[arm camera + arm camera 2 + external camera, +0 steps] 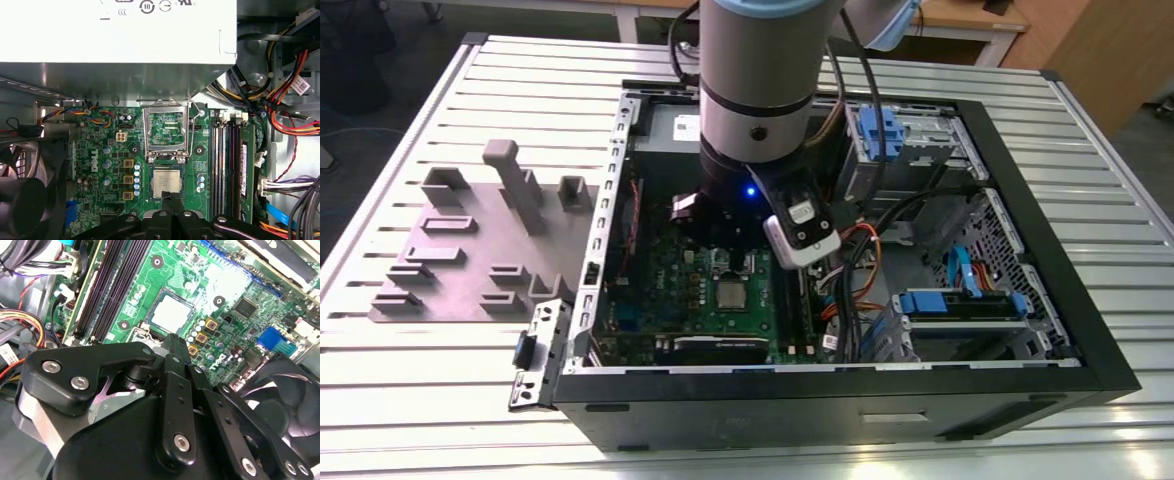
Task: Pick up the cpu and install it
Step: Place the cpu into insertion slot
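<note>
One grey tray [454, 270] is sitting to the exterior view's left of the one open computer case [854, 415]. Inside the case, one cpu [166, 182] is lying in its socket. One claw [171, 197] is hanging there too, narrow, fingers pressed together, gripping nothing. A slatted metal surface [1121, 240] is carrying the case, and wooden furniture [1087, 45] is standing beyond the case.

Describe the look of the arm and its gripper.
The arm is a thick silver-grey cylinder with a pale blue cap, a black wrist section with a small blue light and a white-cased module. The gripper is matte black linkage bars joined by silver screws.
</note>
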Available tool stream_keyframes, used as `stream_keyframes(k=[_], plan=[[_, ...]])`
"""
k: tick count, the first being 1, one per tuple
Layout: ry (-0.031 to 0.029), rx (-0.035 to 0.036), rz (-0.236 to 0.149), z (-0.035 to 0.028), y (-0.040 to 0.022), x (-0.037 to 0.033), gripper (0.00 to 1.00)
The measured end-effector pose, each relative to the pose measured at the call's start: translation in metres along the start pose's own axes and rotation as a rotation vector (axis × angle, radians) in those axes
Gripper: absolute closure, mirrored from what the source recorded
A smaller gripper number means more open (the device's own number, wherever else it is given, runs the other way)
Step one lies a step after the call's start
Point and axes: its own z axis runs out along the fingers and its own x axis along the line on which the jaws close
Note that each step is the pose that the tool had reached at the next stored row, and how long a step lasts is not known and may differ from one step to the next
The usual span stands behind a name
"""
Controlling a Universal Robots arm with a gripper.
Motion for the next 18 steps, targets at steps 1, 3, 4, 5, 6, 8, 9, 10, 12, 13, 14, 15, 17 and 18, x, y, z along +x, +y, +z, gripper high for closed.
stream_keyframes(k=[1, 3, 4, 5, 6, 8, 9, 10, 12, 13, 14, 15, 17, 18], plan=[[0.0000, 0.0000, 0.000, 0.0000, 0.0000, 0.0000, 0.89], [-0.0001, 0.0000, 0.000, 0.0000, 0.0000, 0.0000, 0.89], [-0.0001, 0.0001, 0.000, 0.0000, 0.0000, 0.0000, 0.89], [0.0000, 0.0001, -0.009, -0.0001, 0.0000, 0.0000, 0.89], [0.0005, 0.0002, -0.026, -0.0001, 0.0000, 0.0000, 0.89], [0.0012, 0.0003, -0.062, 0.0000, 0.0000, 0.0001, 0.89], [0.0014, 0.0000, -0.080, 0.0001, 0.0000, 0.0001, 0.89], [0.0018, -0.0001, -0.099, 0.0003, 0.0000, 0.0000, 0.89], [0.0024, -0.0002, -0.135, 0.0004, 0.0000, 0.0000, 0.89], [0.0027, -0.0003, -0.153, 0.0005, 0.0000, 0.0000, 0.89], [0.0030, -0.0004, -0.171, 0.0007, 0.0000, 0.0000, 0.89], [0.0033, -0.0005, -0.189, 0.0008, 0.0000, 0.0000, 0.89], [0.0040, -0.0006, -0.227, 0.0011, 0.0000, 0.0000, 0.89], [0.0043, -0.0007, -0.245, 0.0013, 0.0000, 0.0000, 0.89]])
